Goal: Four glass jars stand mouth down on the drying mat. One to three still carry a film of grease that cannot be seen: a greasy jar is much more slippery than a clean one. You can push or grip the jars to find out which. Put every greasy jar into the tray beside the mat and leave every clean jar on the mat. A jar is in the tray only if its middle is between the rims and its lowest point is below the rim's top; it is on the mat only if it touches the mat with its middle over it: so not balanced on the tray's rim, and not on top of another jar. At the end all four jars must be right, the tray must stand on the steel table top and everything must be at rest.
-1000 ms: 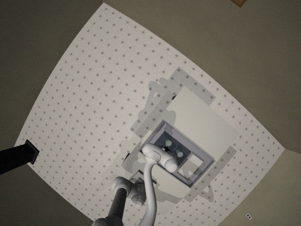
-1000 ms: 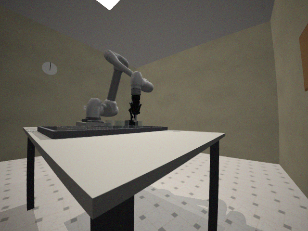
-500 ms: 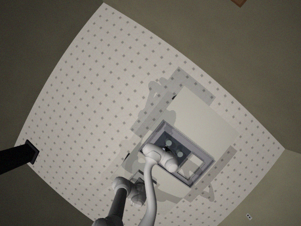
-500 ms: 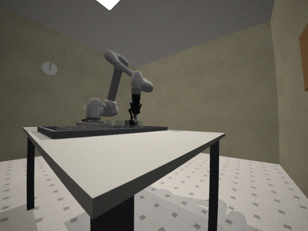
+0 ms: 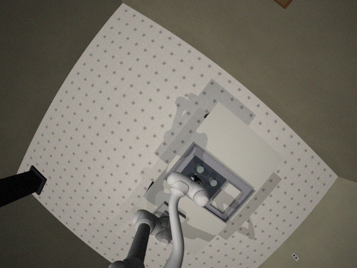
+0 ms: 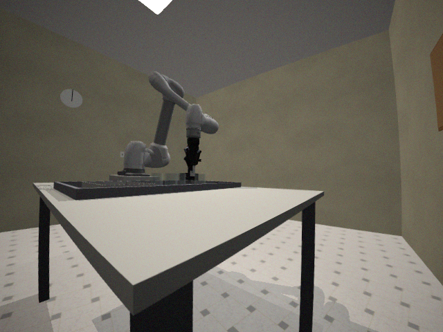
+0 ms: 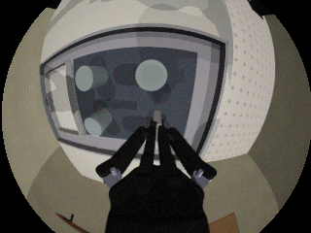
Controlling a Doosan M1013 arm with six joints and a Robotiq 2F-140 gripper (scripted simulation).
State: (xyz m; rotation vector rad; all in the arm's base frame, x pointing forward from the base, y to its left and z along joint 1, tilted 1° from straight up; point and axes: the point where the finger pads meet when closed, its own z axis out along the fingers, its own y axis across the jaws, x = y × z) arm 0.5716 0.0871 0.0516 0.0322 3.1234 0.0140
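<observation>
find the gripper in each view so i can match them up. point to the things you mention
Top: right of centre and below the middle, partly hidden by the arm, the gripper (image 5: 194,178) (image 6: 191,177) (image 7: 156,115)
Exterior: near the centre, under the arm's end
Wrist: bottom centre, fingers pointing up
Shared landmark: the raised grey rim (image 5: 220,167) (image 6: 107,192) (image 7: 207,83)

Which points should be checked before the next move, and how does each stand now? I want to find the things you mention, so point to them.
1. Tool (image 6: 192,178) (image 7: 156,115) shut, nothing held: ok.
2. Three jars visible in the wrist view, near the tray (image 7: 84,78), below it (image 7: 98,122) and by the fingertips, all on the drying mat (image 5: 188,170) (image 7: 177,97): ok.
3. Fourth jar located: cannot tell.
4. Tray (image 5: 234,186) (image 7: 78,104) beside the mat: ok.
5. Greasy jars identified: cannot tell, film invisible.
</observation>
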